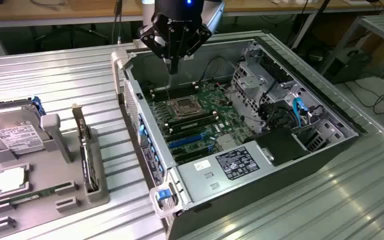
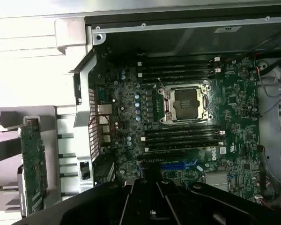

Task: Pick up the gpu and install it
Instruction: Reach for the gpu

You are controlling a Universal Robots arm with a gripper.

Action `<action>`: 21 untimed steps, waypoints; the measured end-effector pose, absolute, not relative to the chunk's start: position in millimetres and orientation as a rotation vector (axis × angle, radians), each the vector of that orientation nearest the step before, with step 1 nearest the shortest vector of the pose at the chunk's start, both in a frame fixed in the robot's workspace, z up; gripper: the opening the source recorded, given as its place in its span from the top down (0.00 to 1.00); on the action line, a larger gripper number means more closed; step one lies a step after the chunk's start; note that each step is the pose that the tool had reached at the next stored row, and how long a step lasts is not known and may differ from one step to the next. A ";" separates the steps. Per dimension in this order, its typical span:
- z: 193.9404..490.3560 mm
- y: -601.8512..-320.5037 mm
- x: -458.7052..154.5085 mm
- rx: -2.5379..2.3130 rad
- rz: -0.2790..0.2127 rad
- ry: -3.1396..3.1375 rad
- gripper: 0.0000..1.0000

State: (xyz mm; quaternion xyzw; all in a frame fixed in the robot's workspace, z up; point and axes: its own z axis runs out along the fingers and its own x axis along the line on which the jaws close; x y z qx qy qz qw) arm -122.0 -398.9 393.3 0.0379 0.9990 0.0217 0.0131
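Observation:
The gpu (image 1: 85, 152) stands on its long edge in a slot of the grey holder tray (image 1: 45, 205), on the exterior view's left, its metal bracket end pointing away. In the wrist view the gpu (image 2: 33, 171) shows as a narrow board beside the case wall. My gripper (image 1: 172, 66) hangs over the far end of the open computer case (image 1: 142, 145), fingers pressed together and holding nothing. It is well apart from the gpu. The gripper (image 2: 150, 180) looks down on the motherboard (image 2: 234, 108) with its CPU socket (image 2: 185, 104).
A silver hard drive (image 1: 15, 132) with a white label and a green memory stick (image 1: 38, 192) also sit in the tray. Inside the case are blue expansion slots (image 1: 192, 142), a power supply (image 1: 242, 162) and a drive cage (image 1: 272, 82). Ribbed metal table (image 1: 325, 205) surrounds everything.

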 end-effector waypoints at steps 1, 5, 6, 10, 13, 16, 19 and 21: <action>393.3 -399.0 -123.4 0.118 0.068 3.113 0.89; 393.3 -399.0 -130.3 0.118 0.068 3.112 0.89; 393.3 -399.0 -131.1 0.118 0.068 3.112 0.89; 393.3 -399.0 -135.0 0.118 0.068 3.112 0.89; 393.3 -399.0 -137.2 0.118 0.068 3.112 0.89; 393.3 -399.0 -139.6 0.118 0.068 3.113 0.89; 393.3 -399.0 -142.8 0.118 0.068 3.113 0.89; 393.3 -399.0 -145.5 0.118 0.068 3.113 0.89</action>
